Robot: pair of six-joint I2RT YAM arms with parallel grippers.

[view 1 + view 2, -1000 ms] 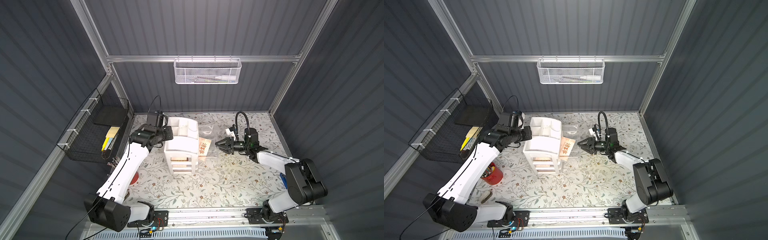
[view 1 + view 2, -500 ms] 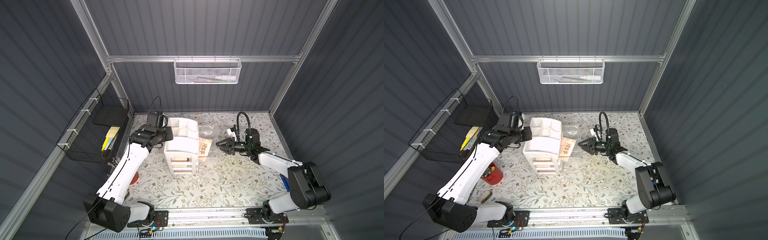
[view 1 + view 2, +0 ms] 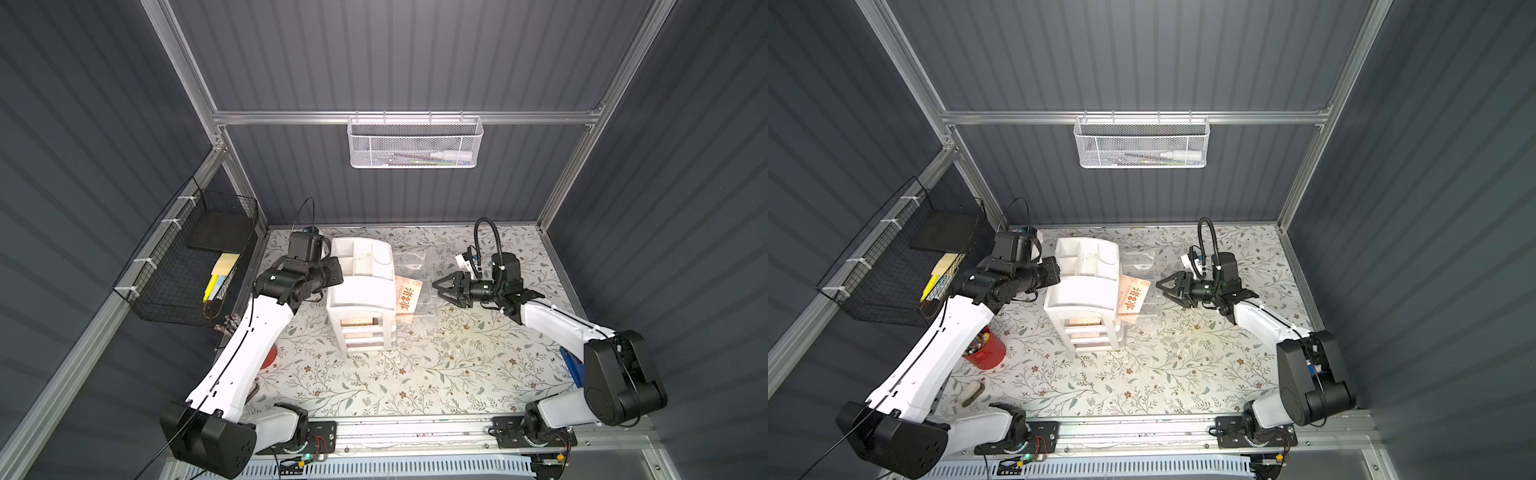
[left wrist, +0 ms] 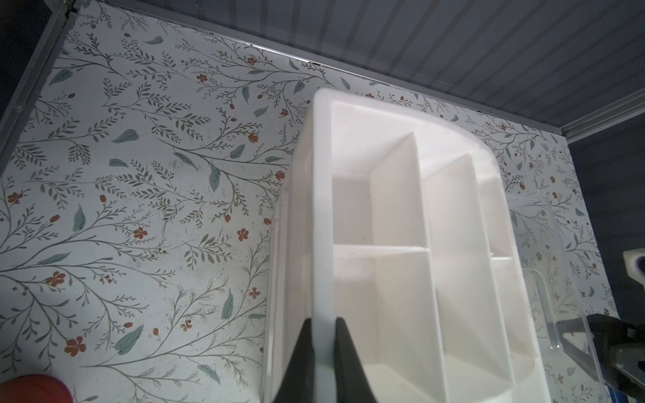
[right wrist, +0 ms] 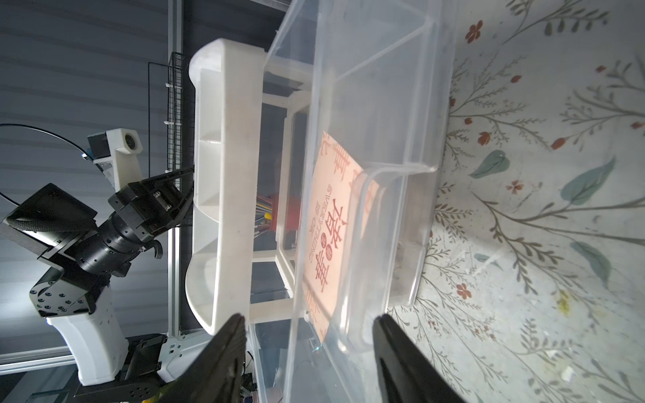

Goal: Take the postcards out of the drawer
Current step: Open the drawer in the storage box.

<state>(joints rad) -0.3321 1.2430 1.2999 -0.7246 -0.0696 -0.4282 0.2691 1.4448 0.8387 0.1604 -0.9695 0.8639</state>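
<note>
Viewing from above: we see the left tool (image 3: 337,271) clamped on the white organizer (image 3: 360,291). Its clear drawer (image 3: 430,300) stands drawn out with the postcards (image 3: 407,296) lying flat inside, and the right tool (image 3: 441,286) gapes just beside the drawer front.
Left wrist: we find the left tool (image 4: 323,326) pinching the white organizer (image 4: 401,209) by its outer wall.
Right wrist: our right tool (image 5: 309,319) is spread and holds nothing. The postcards (image 5: 328,223), the top one peach with red print, rest on the clear drawer (image 5: 384,104) floor.
Postcard handling: we judge them light, thin and bendable, and awkward to lift off a flat floor. We would pinch an exposed edge or corner.
</note>
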